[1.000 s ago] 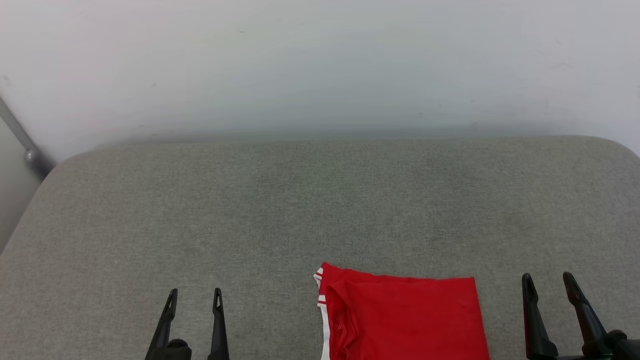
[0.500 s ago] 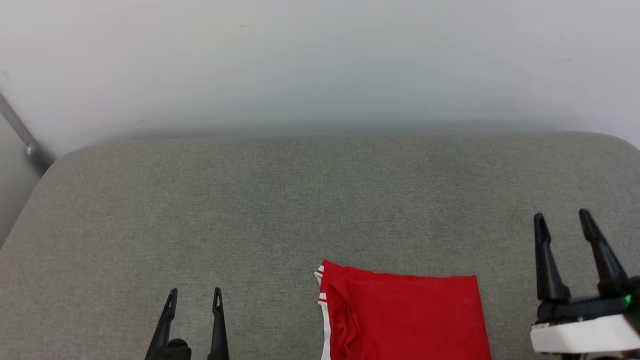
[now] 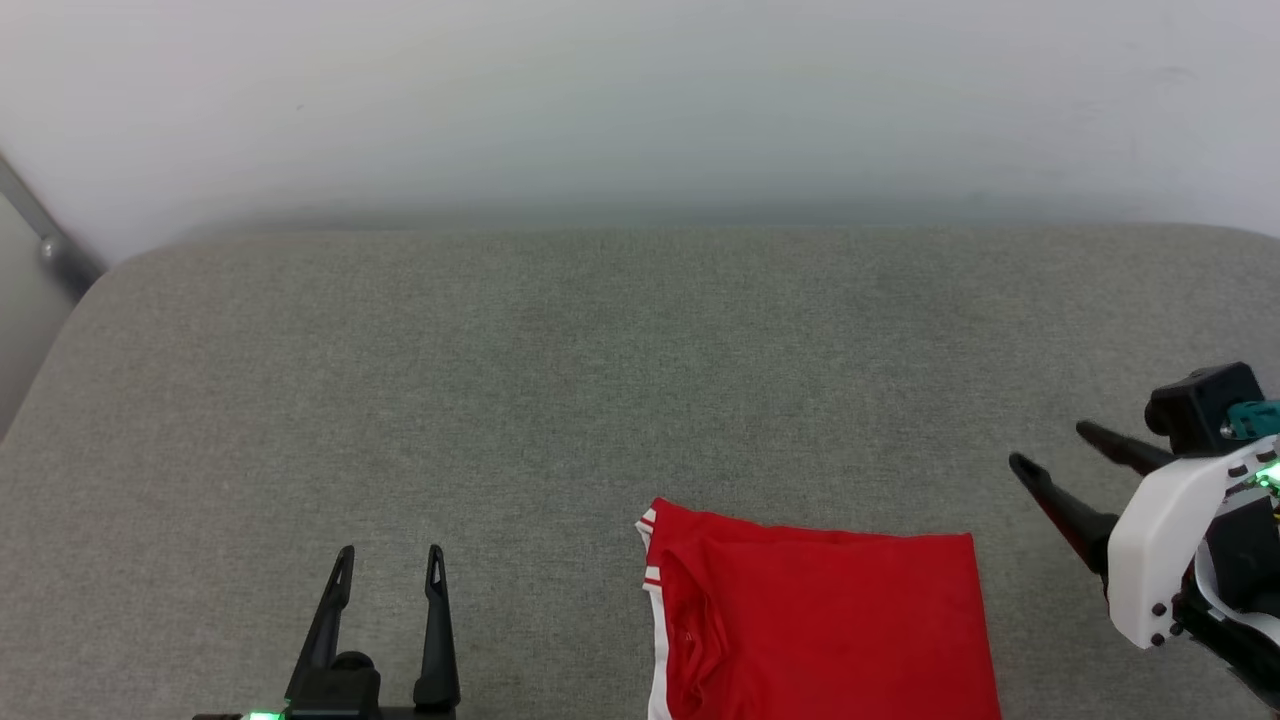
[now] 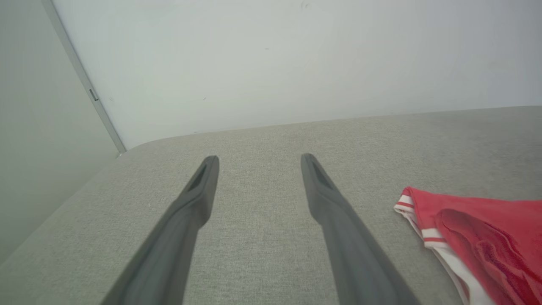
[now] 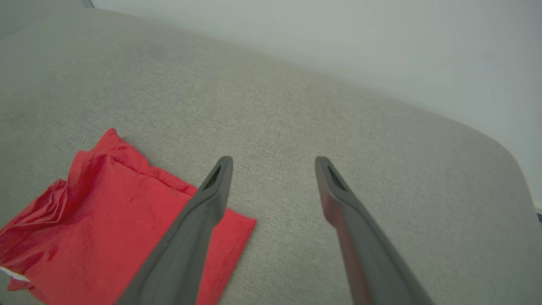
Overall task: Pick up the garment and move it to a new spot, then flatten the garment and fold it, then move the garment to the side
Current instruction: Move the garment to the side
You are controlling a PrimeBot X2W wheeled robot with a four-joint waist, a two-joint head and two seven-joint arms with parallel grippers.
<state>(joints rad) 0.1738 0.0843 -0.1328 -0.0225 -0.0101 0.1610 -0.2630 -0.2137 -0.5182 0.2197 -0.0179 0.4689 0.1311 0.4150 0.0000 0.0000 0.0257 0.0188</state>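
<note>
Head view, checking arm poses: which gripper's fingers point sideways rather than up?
The right gripper: it slants leftward, off to the right of the garment; the left gripper points straight up the picture.

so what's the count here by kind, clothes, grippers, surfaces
garment, red with white trim, folded: 1
grippers, the left gripper and the right gripper, both open and holding nothing: 2
grey fabric surface: 1
total: 4

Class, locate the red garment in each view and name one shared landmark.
Head view: garment at bottom edge, right of centre.
Left wrist view: garment in lower right corner.
Right wrist view: garment at lower left.
Shared landmark: grey cushion's far edge against the white wall.
</note>
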